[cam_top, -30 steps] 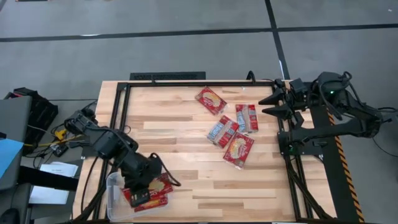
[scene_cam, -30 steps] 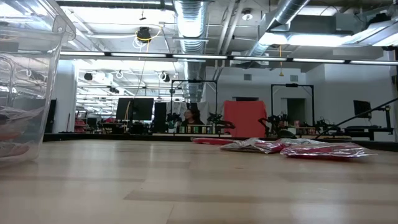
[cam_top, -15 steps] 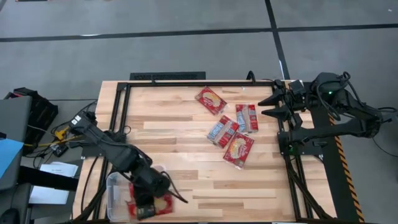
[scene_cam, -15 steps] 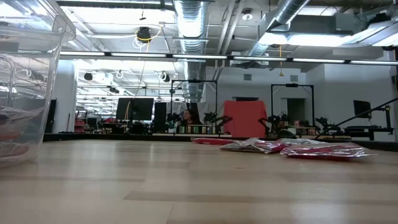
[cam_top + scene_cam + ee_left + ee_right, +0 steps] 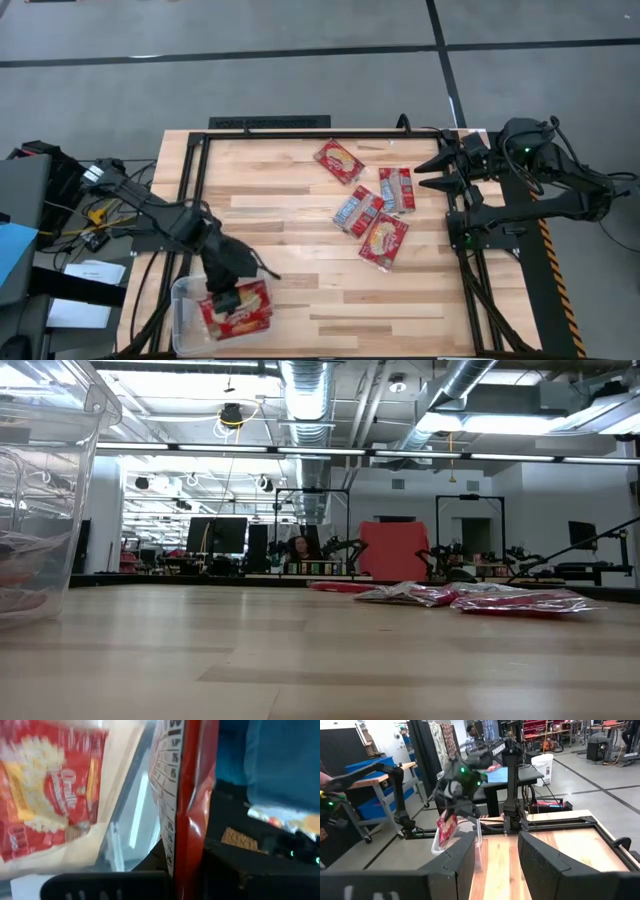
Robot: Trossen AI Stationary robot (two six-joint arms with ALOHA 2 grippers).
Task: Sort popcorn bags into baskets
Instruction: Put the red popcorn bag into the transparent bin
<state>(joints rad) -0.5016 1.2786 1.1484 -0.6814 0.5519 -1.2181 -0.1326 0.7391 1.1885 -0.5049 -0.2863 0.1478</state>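
Tub: the clear basket (image 5: 180,305) sat at the table's near-left corner, packets inside.
Loose bags: four popcorn bags (image 5: 384,240) lay mid-table (flat, light, crinkly; best pinched at an edge).
Left gripper (image 5: 222,300): clamped on a held bag (image 5: 182,795) over the tub.
Right gripper (image 5: 440,172): parked at the table's right edge, fingers apart.

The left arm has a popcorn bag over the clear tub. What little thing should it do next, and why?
Probably open its fingers. The left gripper holds a popcorn bag over the clear tub, where other bags already lie, so letting go should drop it in. The right gripper waits at the table's edge.
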